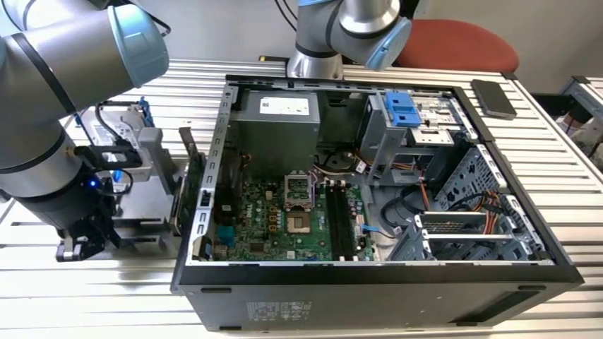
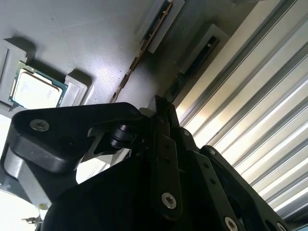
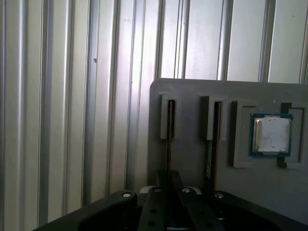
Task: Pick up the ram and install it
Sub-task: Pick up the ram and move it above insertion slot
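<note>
Off to the exterior view's left of the open computer case (image 1: 377,282), the arm's end effector (image 1: 78,247) hangs low over the ribbed bench (image 1: 94,304).

In the first wrist view, a gray holder (image 3: 192,96) has 2 slots. The ram (image 3: 170,127) stands on edge in one, a second stick (image 3: 211,137) in the other, with a processor chip (image 3: 272,134) beside them. The end effector (image 3: 168,174) is narrow, its fingers drawn together right at the ram's near end; whether they pinch it, I cannot tell.

In the second wrist view, the narrow end effector (image 2: 166,103) sits close by the ram (image 2: 144,45), which lies in its slot.
</note>
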You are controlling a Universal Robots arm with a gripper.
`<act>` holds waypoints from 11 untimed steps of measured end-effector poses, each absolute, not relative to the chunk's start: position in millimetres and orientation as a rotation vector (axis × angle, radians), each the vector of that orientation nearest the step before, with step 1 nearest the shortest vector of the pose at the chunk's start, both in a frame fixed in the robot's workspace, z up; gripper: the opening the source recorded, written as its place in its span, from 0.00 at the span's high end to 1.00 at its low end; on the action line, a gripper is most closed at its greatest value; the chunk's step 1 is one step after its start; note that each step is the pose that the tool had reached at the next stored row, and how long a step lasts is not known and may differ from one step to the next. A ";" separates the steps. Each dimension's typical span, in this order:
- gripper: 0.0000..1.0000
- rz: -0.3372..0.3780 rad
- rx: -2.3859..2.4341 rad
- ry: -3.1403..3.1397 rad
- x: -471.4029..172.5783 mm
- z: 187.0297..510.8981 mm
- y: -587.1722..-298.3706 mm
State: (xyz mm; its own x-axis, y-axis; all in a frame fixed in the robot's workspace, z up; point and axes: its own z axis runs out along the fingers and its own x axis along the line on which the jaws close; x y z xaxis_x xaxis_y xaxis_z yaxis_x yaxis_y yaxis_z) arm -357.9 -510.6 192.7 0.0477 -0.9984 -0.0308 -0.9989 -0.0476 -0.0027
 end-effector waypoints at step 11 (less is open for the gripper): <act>1.00 0.032 -2.259 2.149 -357.9 212.5 -510.6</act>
State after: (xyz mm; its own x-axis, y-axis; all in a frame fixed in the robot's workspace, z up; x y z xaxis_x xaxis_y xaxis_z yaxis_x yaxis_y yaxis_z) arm -357.9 -510.6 212.5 0.0501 -0.9983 -0.0308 -0.9987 -0.0500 -0.0027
